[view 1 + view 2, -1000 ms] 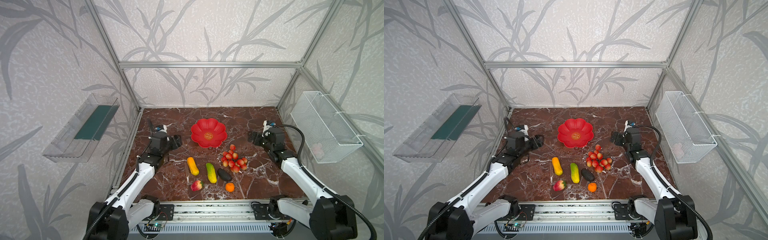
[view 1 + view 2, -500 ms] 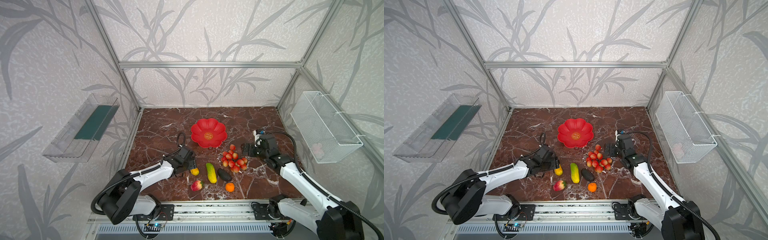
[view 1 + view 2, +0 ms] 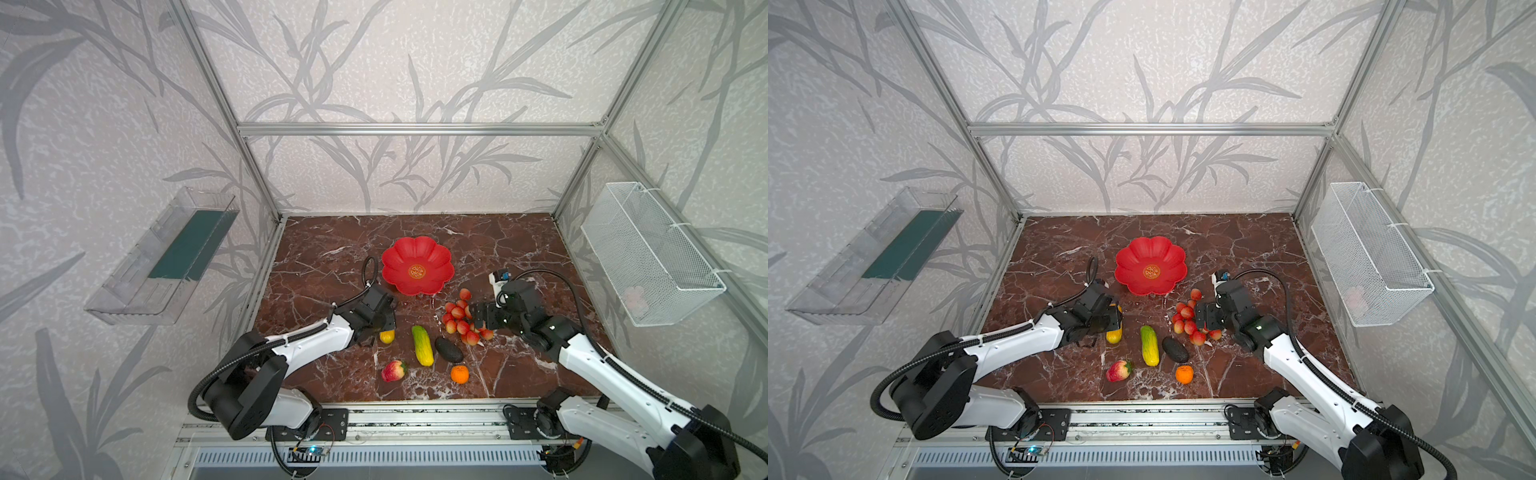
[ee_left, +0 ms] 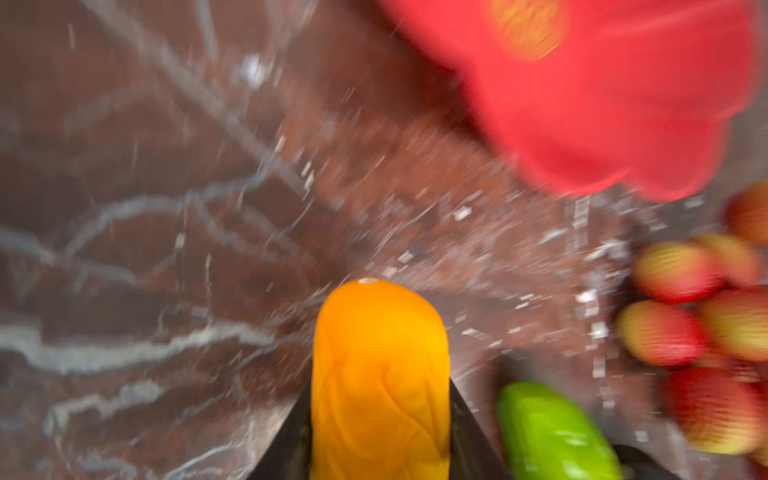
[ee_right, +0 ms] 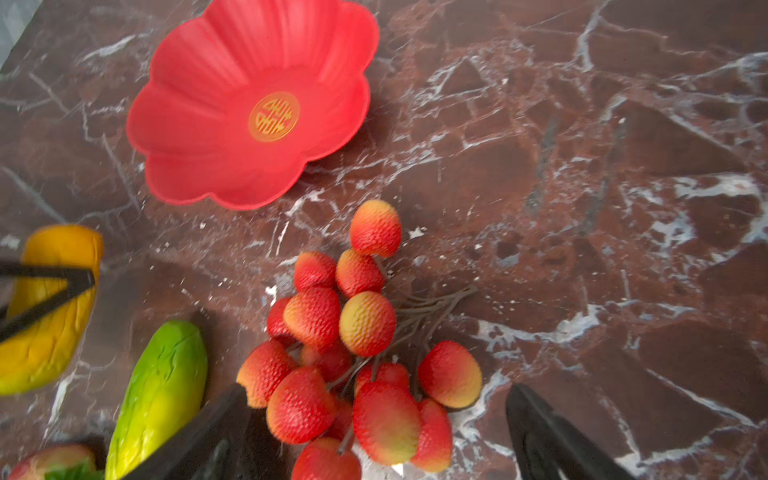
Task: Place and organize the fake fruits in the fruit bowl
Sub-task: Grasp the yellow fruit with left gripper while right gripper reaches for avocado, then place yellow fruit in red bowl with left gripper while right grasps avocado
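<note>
Bowl (image 3: pixel 399 257) stands on the desk (image 3: pixel 324 257), with the fruits (image 3: pixel 422 351) all outside it on the near side. The left jaws pinch the long orange-yellow fruit (image 4: pixel 380 374) near the bowl. The right jaws are spread above the berry bunch (image 5: pixel 365 324), which lies on the desk.

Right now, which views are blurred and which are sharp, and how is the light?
Left wrist view: heavy motion blur over the fruit bowl, the berry bunch and the marble table; only the orange-yellow fruit is fairly sharp. Right wrist view: mostly sharp, berry skin texture clear, slight smear at the orange-yellow fruit. Both top views: sharp, evenly lit, soft shadows only.
</note>
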Robot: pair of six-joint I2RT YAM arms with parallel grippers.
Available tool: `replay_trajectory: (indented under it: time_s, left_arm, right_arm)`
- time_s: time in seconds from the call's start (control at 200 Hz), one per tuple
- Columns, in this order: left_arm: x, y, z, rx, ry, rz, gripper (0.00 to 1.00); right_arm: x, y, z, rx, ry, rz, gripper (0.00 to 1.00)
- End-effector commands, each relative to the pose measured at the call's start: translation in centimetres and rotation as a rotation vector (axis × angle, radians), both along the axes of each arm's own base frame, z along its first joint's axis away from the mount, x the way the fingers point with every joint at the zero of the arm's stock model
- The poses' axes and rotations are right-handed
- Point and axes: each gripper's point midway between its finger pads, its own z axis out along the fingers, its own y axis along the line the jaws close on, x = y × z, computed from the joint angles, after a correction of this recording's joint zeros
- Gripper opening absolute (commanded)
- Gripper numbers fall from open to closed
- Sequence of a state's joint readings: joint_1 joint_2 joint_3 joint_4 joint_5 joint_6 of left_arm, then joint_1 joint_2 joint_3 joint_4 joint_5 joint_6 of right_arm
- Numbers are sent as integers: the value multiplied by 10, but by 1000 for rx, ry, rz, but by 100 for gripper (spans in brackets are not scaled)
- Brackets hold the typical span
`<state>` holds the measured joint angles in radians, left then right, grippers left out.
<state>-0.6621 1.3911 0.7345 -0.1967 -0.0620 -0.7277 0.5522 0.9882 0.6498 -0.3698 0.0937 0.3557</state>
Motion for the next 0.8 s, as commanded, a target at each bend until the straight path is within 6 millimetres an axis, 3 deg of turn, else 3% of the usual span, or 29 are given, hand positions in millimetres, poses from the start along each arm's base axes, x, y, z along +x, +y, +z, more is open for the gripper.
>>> replay_trajectory:
  time_s: [0.0, 0.07, 0.15, 0.35, 0.46, 0.575, 0.695, 0.795]
  left_arm:
    - [36, -10, 55, 59, -151, -68, 37]
    - [57, -19, 66, 97, -166, -113, 37]
    - [84, -26, 66, 148, -152, -124, 37]
    - [143, -48, 43, 160, -78, -157, 37]
    - [168, -52, 17, 192, -11, -147, 36]
    - [182, -49, -13, 193, 101, -119, 35]
    - [190, -54, -26, 109, 144, -109, 35]
    - [192, -56, -27, 68, 153, -110, 48]
  right_arm:
    - [-12, 15, 4, -20, 3, 28, 94]
    - [-20, 28, 0, -27, 3, 58, 93]
    - [-29, 42, -4, -28, 16, 93, 92]
    - [-56, 70, -15, -55, 41, 173, 90]
    - [-68, 83, -20, -62, 49, 203, 90]
    - [-78, 89, -28, -90, 63, 233, 89]
    - [-81, 88, -33, -110, 75, 236, 88]
    - [-79, 85, -38, -130, 61, 231, 87]
